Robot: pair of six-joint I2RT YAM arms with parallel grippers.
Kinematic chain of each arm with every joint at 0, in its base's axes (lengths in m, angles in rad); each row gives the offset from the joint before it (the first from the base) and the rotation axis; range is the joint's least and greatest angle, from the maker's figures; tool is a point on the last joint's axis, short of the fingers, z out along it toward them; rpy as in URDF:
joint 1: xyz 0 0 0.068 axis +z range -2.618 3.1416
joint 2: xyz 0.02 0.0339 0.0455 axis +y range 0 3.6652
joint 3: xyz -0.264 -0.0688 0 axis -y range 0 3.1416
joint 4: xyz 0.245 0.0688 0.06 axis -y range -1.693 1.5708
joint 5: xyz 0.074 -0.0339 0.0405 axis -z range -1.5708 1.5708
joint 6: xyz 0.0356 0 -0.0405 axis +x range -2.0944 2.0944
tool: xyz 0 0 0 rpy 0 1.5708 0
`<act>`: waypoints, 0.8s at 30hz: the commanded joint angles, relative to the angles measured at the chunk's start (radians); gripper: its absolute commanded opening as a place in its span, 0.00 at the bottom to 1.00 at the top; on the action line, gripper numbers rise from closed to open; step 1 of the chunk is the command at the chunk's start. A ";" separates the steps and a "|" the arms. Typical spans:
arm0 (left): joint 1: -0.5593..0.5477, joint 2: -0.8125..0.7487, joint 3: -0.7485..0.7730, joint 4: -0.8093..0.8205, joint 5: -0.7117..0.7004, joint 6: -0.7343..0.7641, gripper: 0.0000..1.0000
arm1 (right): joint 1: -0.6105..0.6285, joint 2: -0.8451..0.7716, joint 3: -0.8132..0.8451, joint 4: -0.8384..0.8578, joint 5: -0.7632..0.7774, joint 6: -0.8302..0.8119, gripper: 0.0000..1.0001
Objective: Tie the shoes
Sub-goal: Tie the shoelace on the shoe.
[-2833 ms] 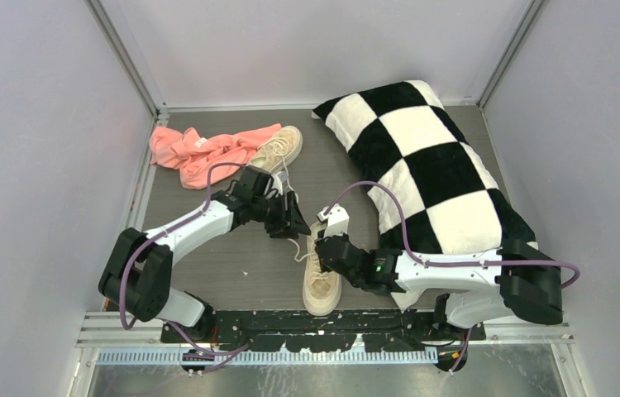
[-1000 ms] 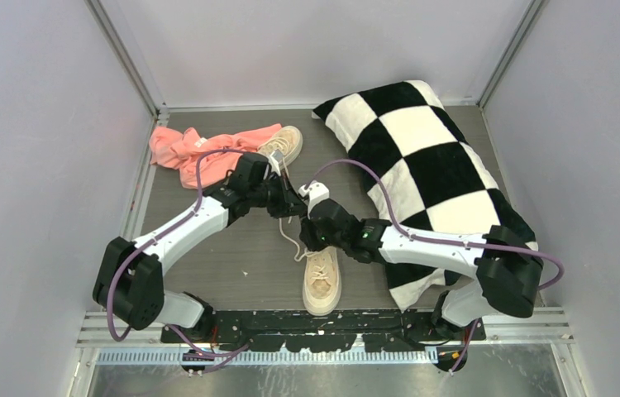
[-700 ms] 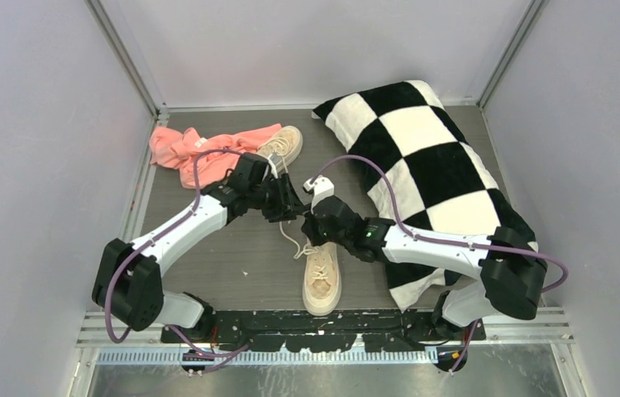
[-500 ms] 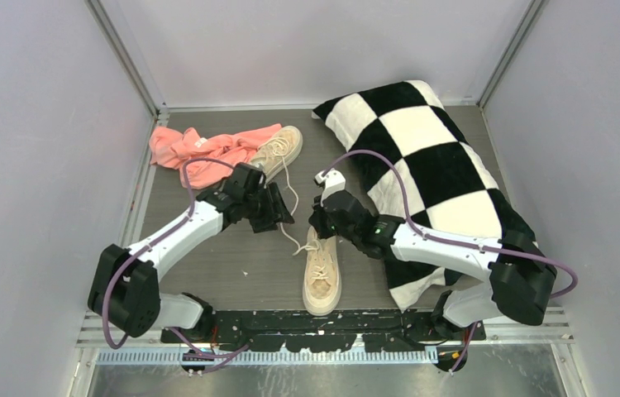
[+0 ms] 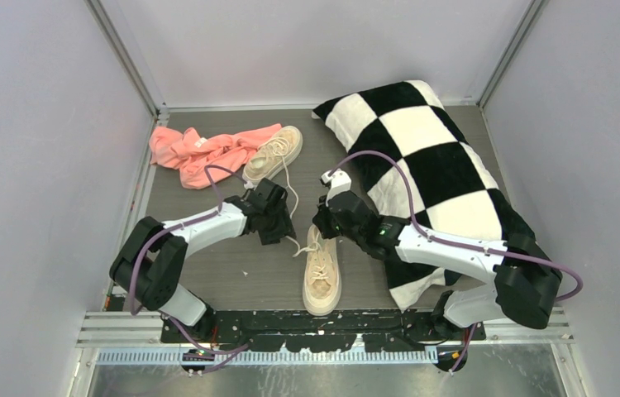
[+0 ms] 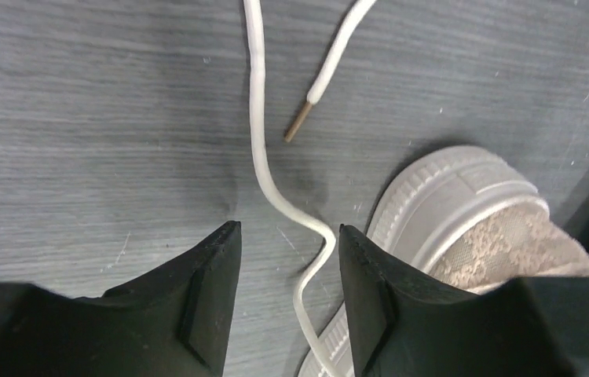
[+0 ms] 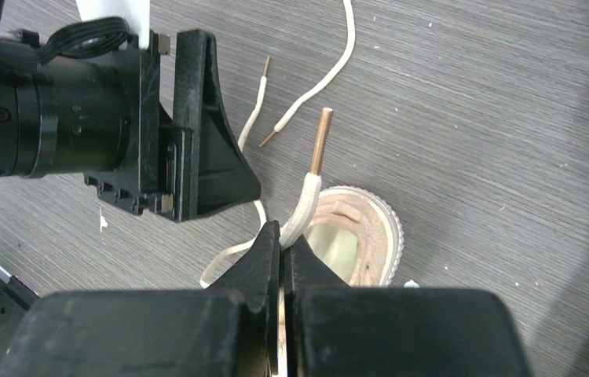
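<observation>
One beige shoe (image 5: 321, 277) lies near the front, its heel toward the back. The other shoe (image 5: 274, 154) lies at the back against the pink cloth. My right gripper (image 5: 321, 225) hovers over the near shoe's heel (image 7: 354, 239). It is shut (image 7: 282, 236) on a cream lace (image 7: 304, 200), and the lace's copper tip (image 7: 320, 141) sticks up past the fingers. My left gripper (image 5: 284, 228) is open and low over the floor beside that heel (image 6: 464, 200). A loose lace (image 6: 258, 149) runs between its fingertips (image 6: 287, 236) untouched. A second lace end (image 6: 301, 128) lies just beyond.
A pink cloth (image 5: 199, 150) lies at the back left. A large black-and-white checkered pillow (image 5: 435, 169) fills the right side, right behind my right arm. The left gripper's body (image 7: 126, 126) is close to my right fingers. Grey walls close in the table.
My left arm has folded back and its gripper has dropped toward the floor beside the near shoe's heel. My right gripper has shifted slightly back, still holding the lace.
</observation>
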 commanded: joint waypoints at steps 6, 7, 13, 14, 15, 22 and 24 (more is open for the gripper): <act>-0.001 0.065 -0.031 0.141 -0.129 -0.035 0.39 | -0.002 -0.046 -0.015 0.007 0.003 0.019 0.01; -0.003 0.080 -0.030 0.141 -0.135 -0.034 0.36 | -0.002 -0.046 -0.014 0.007 0.001 0.020 0.01; -0.002 0.042 -0.033 0.078 -0.172 -0.009 0.01 | -0.002 -0.045 0.002 -0.008 -0.012 0.021 0.01; -0.003 0.005 -0.038 0.056 -0.173 -0.001 0.01 | -0.004 -0.044 0.010 -0.011 -0.023 0.022 0.01; -0.002 -0.044 -0.045 0.034 -0.170 0.009 0.00 | -0.005 -0.041 0.019 -0.013 -0.037 0.021 0.00; -0.006 -0.469 -0.122 -0.221 -0.184 0.066 0.01 | -0.050 0.018 0.111 0.019 -0.135 0.042 0.01; -0.006 -0.574 -0.126 -0.356 -0.256 0.063 0.01 | -0.086 0.049 0.136 0.026 -0.140 0.053 0.01</act>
